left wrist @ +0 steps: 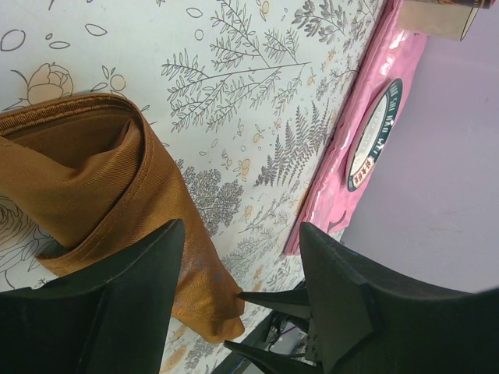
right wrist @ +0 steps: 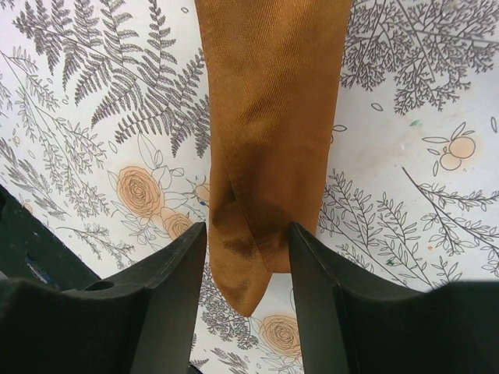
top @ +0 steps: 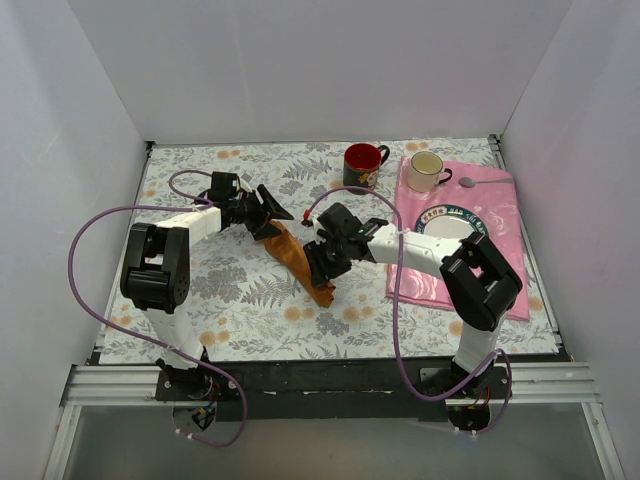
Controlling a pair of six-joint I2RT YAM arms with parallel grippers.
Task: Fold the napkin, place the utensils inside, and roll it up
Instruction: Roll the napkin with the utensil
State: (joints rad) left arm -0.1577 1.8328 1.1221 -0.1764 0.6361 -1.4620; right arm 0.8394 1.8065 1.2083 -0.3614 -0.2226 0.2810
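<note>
With right gripper (right wrist: 248,234), straddling 5 o'clock tip of narrow rust-orange cloth napkin (right wrist: 273,117), fingers open just above it. With left gripper (left wrist: 242,230), gaping at 11 o'clock end. Looks limp, light, prone to unfurl; pinch across whole bundle.

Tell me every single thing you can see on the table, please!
Rust-orange cloth napkin: one, bundled long and narrow, table middle.
Dark red mug: one, at the back, left of the pink cloth.
Cream mug: one, on the pink cloth.
Silver spoon: one, right of the cream mug.
White round printed logo with green rim: one, on the pink cloth.
Pink cloth: one, right side.
White leaf-printed tablecloth: one, covering the table.
Left gripper: black, open, at the napkin's far end.
Right gripper: black, astride the napkin's near end.
</note>
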